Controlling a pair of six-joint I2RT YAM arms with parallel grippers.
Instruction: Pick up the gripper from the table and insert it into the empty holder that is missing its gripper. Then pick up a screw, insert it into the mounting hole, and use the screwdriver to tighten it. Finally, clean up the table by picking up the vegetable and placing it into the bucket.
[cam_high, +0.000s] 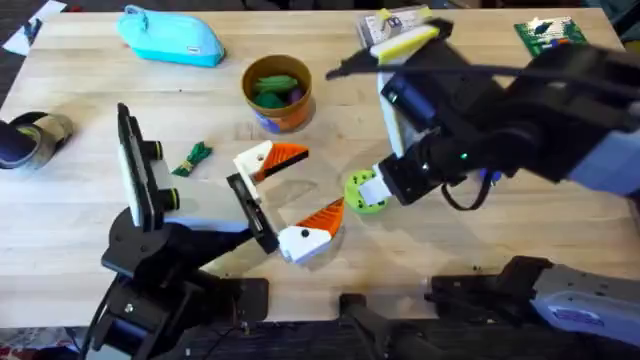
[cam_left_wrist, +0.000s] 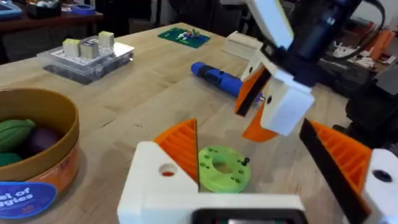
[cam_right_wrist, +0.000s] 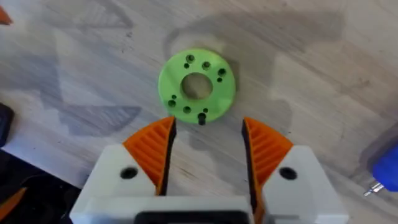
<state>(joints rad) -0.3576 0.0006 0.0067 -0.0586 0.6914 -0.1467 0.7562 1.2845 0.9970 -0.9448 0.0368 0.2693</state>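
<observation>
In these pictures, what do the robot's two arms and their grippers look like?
The right gripper has white plastic finger bases, each with a dark round hole, and orange ribbed wedge pads. The left gripper is built the same way. In the overhead view the right arm is black with a grey-white cover, a thin black cable and a small green light.

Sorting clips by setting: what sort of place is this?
Probably a robotics lab or workshop. A wooden table holds a green disc with screw holes, a parts box and a blue screwdriver, with cluttered benches behind.
</observation>
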